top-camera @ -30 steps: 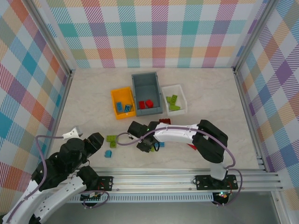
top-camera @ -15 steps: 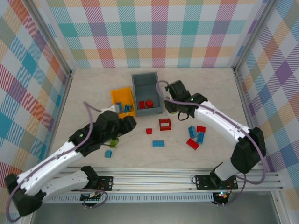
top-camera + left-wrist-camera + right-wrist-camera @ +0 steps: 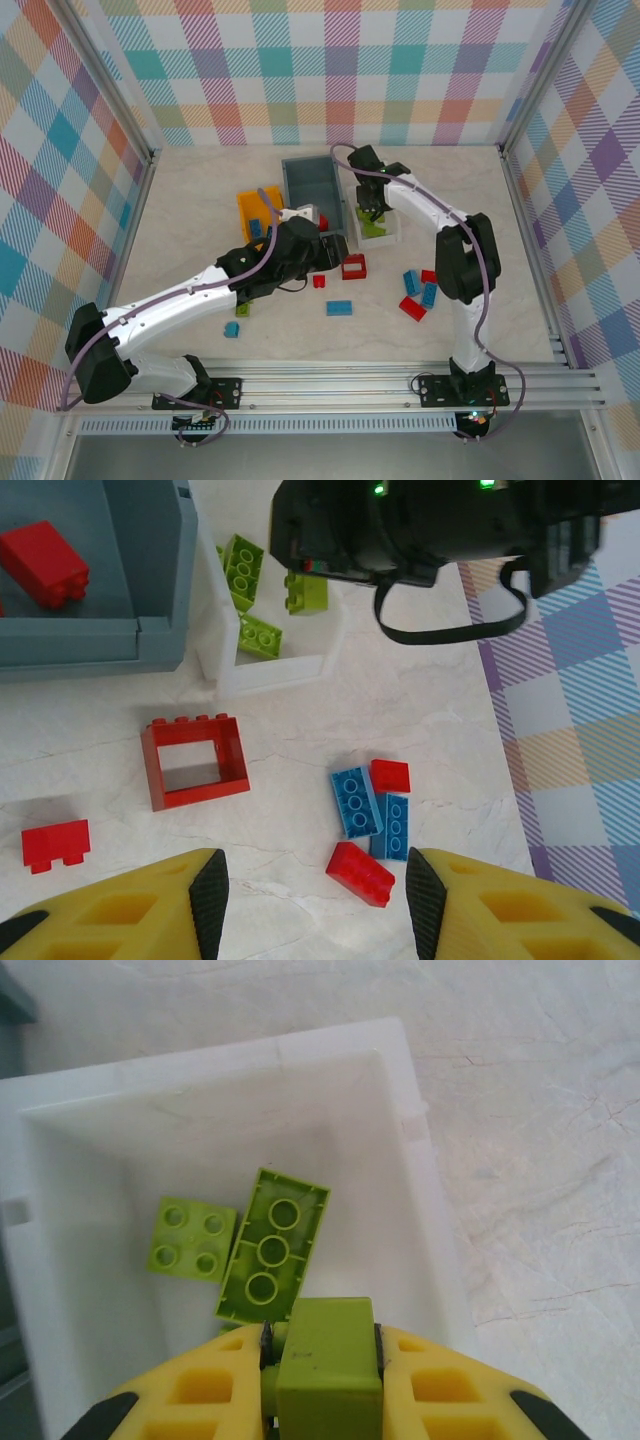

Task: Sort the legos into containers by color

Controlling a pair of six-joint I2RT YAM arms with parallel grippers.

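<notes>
my right end effector is pinching a lime green brick over the white bin. inside the bin a long lime brick and a square lime brick lie touching. my left end effector is spread with nothing between its fingers, above the surface on the near side of the red frame brick. that frame lies just near of the grey-blue bin, which holds a red brick. right of the frame, two blue bricks and two red ones lie clustered. the orange-yellow bin sits left of the grey-blue one.
</notes>
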